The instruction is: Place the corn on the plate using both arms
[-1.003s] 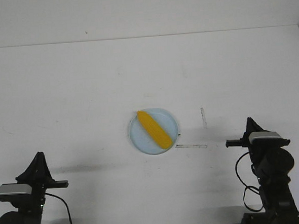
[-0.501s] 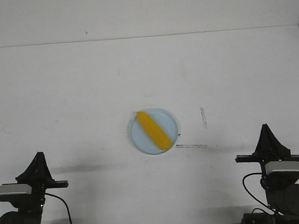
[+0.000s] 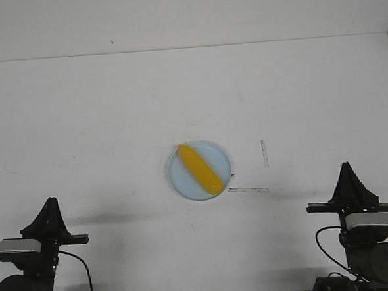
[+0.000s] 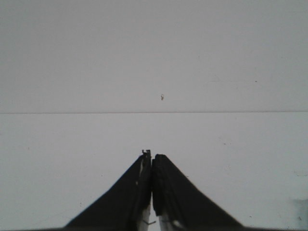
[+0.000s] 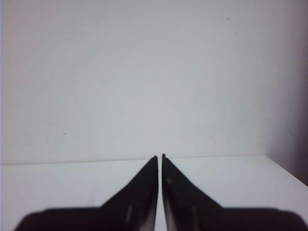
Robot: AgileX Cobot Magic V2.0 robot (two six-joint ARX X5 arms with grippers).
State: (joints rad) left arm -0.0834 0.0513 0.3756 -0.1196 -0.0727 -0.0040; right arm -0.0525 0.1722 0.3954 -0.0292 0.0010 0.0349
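Just a plain white table point(image 3: 100, 118) with a white wall point(image 3: 186, 14) behind it. Two thin strips of clear tape sit on the tabletop, one lying flat point(image 3: 248, 190), one running front to back point(image 3: 263, 152), near each other.

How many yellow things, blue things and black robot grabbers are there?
Yellow: 1, the corn
Pale blue: 1, the plate
Black: 2, the left gripper and the right gripper
Total: 4
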